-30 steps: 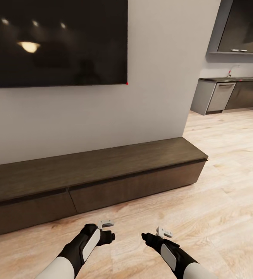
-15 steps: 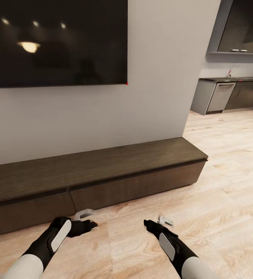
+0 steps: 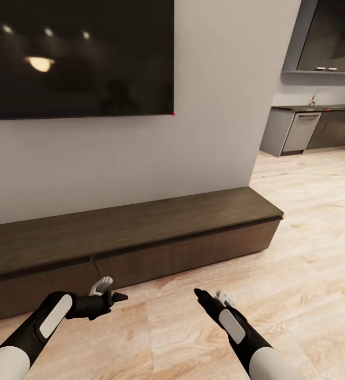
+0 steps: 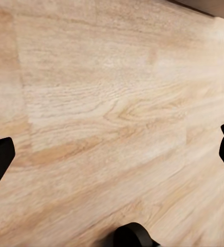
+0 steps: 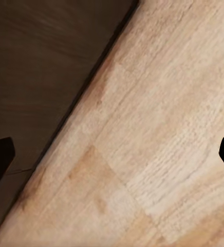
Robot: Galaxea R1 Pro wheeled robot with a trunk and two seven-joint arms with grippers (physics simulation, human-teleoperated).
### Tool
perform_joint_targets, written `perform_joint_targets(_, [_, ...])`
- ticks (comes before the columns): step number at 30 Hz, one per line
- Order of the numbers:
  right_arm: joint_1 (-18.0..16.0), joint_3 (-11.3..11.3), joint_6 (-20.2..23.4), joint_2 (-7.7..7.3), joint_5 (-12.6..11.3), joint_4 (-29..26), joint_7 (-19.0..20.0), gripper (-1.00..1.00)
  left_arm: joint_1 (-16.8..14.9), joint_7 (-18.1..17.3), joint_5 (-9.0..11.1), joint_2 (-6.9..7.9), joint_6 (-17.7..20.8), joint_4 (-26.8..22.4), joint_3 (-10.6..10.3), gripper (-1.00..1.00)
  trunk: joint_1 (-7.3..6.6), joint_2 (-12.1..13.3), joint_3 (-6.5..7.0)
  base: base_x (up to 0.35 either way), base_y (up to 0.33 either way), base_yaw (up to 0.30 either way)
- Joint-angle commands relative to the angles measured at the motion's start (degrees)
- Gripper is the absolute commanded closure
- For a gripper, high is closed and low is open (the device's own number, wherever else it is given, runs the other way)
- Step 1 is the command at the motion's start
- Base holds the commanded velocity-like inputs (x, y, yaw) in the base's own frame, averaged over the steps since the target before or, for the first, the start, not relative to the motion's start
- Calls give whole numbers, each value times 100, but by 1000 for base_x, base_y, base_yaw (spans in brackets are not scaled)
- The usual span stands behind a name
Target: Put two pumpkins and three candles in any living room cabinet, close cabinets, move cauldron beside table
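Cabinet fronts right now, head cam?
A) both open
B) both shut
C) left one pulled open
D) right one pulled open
B: both fronts of the cabinet sit flush under the slab top, with only a thin seam between them, and the left gripper hangs just in front of that seam.

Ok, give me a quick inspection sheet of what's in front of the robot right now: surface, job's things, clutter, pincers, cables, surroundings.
Surface: light wooden plank floor, bare where it shows.
Job's things: long low dark-brown wooden cabinet against the wall, both flat fronts shut, slab top bare; pumpkins, candles, cauldron nothing seen.
Clutter: nothing seen.
Pincers: left pincer low over the floor, close to the seam between the cabinet's fronts, open and empty; right pincer low over the floor in front of the right-hand front, open and empty.
Cables: nothing seen.
Surroundings: large black wall-mounted screen above the cabinet; grey kitchen counter beyond, far right.
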Motion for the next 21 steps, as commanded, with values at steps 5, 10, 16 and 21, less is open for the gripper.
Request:
perform_joint_targets(5, [-2,-20,52,0,-109,-27,-8,-100,-4,-43,-8,11,9,0,-10,-100,-1,-2,-5,0,0,0])
perform_joint_targets(10, [-1,4,77,9,-121,-32,-28,-100,-4,-48,-6,55,9,0,-6,-100,-1,-2,-5,0,0,176])
perform_joint_targets(16, [0,18,62,9,-70,-30,-30,-100,-4,-48,-6,70,9,0,-8,-100,-1,-2,-5,0,0,285])
perform_joint_targets(21, [-2,14,31,10,-68,-26,-28,-100,-4,-46,-7,71,9,0,-13,-100,-1,-2,-5,0,0,295])
